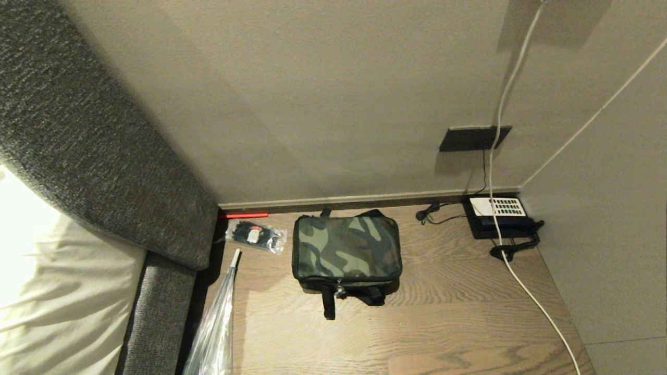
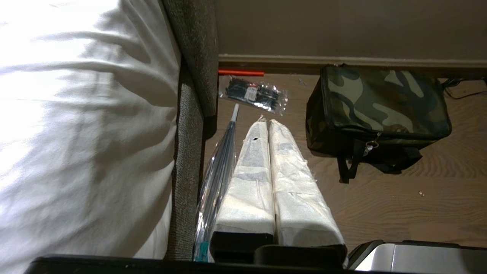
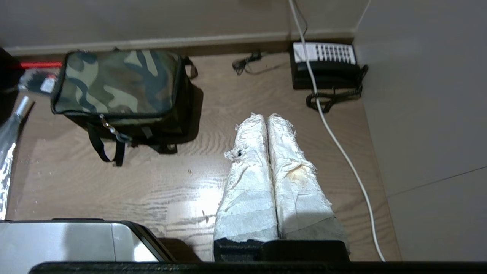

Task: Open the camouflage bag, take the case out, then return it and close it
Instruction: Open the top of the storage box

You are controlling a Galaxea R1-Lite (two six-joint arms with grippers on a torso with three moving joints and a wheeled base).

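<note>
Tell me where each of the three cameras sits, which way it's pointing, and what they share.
Head view: high on the robot, looking forward and down at the wooden floor, wall corner and camouflage bag; none of the robot's body shows.
Left wrist view: behind the shut left gripper, facing the floor beside the bed; taped fingers fill the middle.
Right wrist view: behind the shut right gripper, facing the floor toward the telephone.
Shared: all three show the closed bag; head and right wrist views share the telephone.
</note>
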